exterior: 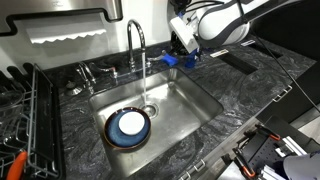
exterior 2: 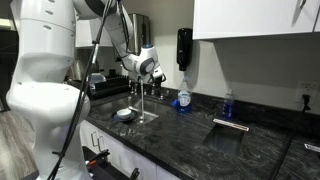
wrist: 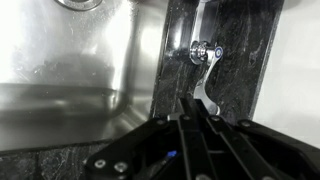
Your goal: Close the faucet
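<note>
Streaming into 1 sink [exterior: 192, 100] w/ 1 plate [exterior: 113, 134]: 1 faucet [exterior: 137, 42]; 1 gripper [exterior: 180, 57].

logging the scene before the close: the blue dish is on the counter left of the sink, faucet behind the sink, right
Not quite. The dish lies inside the sink, not on the counter, as an exterior view shows. The faucet does stand behind the sink.

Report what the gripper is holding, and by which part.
Nothing is visibly gripped: the gripper sits at the tip of the faucet's lever handle; contact cannot be told.
</note>
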### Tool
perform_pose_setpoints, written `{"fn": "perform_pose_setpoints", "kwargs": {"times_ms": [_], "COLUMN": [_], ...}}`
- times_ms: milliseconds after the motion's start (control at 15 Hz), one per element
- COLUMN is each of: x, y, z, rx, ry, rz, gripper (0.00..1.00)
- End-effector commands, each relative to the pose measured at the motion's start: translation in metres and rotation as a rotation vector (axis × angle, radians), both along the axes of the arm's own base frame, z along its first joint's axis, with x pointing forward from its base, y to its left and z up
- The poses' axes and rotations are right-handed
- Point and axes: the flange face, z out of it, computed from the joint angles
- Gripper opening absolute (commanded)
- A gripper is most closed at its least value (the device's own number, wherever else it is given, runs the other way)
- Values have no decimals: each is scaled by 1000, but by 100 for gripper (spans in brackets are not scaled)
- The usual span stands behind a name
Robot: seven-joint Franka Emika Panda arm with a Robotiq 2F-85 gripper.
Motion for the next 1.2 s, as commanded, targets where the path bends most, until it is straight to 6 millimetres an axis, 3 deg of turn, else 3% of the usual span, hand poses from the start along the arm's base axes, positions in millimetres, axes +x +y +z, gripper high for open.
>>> {"fn": "perform_pose_setpoints", "kwargs": {"times_ms": [0,67,467,867,1133], "x": [16,5,6,32,46], "y": [1,3,3,-20,-13], "z": [-5,-2,-2,-19,-29], "rx": [-6,3,3,-13,4], "ry": [3,0,0,-34,-26], "rz": [-31,-11,-13,-194,-283], "gripper": [0,0,1,0,0]}}
